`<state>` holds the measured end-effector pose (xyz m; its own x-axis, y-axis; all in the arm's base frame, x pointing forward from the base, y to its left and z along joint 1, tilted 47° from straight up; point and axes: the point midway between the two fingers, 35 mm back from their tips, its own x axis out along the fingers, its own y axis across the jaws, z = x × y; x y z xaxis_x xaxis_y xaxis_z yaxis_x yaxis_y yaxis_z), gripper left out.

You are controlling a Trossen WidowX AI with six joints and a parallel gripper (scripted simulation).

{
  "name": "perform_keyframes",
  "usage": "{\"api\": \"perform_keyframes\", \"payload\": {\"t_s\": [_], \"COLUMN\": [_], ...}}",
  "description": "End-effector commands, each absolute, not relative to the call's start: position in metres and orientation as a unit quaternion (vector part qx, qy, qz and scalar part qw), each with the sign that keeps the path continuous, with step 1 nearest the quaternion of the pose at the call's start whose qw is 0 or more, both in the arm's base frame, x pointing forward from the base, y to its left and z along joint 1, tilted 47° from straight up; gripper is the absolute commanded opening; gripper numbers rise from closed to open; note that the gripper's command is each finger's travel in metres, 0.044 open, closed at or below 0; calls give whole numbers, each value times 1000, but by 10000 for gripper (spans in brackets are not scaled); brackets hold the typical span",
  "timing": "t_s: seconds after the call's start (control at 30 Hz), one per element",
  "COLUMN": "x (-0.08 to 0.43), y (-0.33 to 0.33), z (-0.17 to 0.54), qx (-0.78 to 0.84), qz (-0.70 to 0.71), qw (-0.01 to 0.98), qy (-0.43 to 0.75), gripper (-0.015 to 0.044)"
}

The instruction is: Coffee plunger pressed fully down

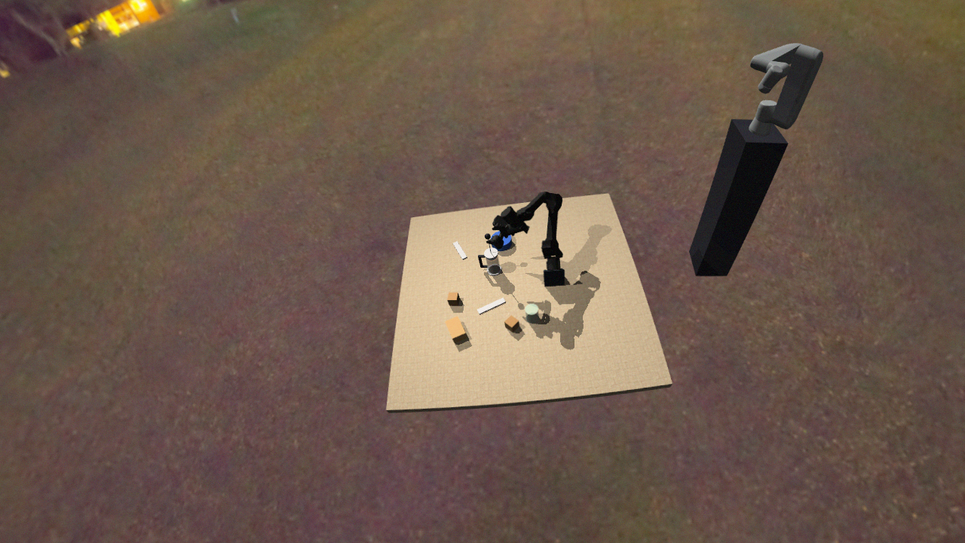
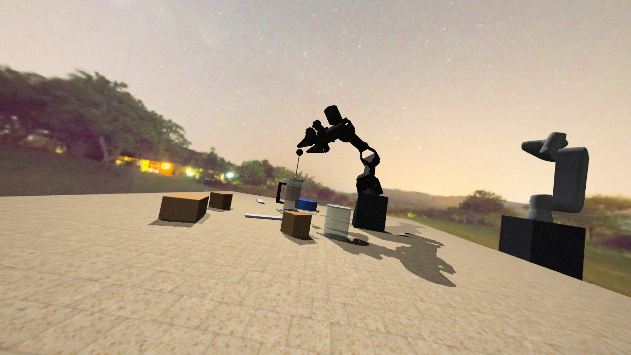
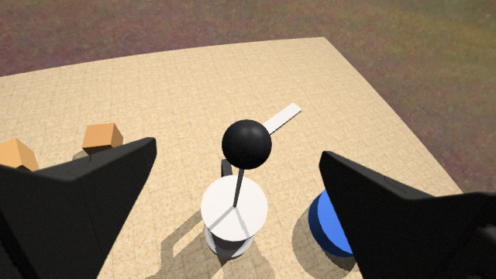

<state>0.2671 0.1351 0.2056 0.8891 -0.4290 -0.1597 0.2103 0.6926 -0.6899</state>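
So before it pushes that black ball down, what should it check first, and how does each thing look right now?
1. Gripper open and holding nothing: ok.
2. Knob lined up between the fingers in the wrist view: ok.
3. Plunger rod fully raised, not yet pressed: ok.
4. Coffee press standing upright on the table: ok.
5. Gripper directly over the knob: not ok; in the exterior view it sits off to one side and slightly higher.
6. Blue disc touching the press: cannot tell.

matt black plunger knob [image 3: 246, 143], smooth white lid [image 3: 234, 208], speckled stone-like tiled table top [image 3: 186, 97]
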Motion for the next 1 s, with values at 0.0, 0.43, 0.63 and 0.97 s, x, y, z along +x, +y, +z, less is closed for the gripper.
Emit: {"api": "perform_keyframes", "payload": {"t_s": [0.0,0.43,0.63,0.97], "x": [272,286,286,286], "y": [132,123,123,123], "z": [204,206,206,206], "qx": [-352,-355,-355,-355], "qz": [-173,-174,-174,-174], "qw": [906,906,906,906], "qy": [158,149,149,149], "gripper": [440,440,282,123]}}
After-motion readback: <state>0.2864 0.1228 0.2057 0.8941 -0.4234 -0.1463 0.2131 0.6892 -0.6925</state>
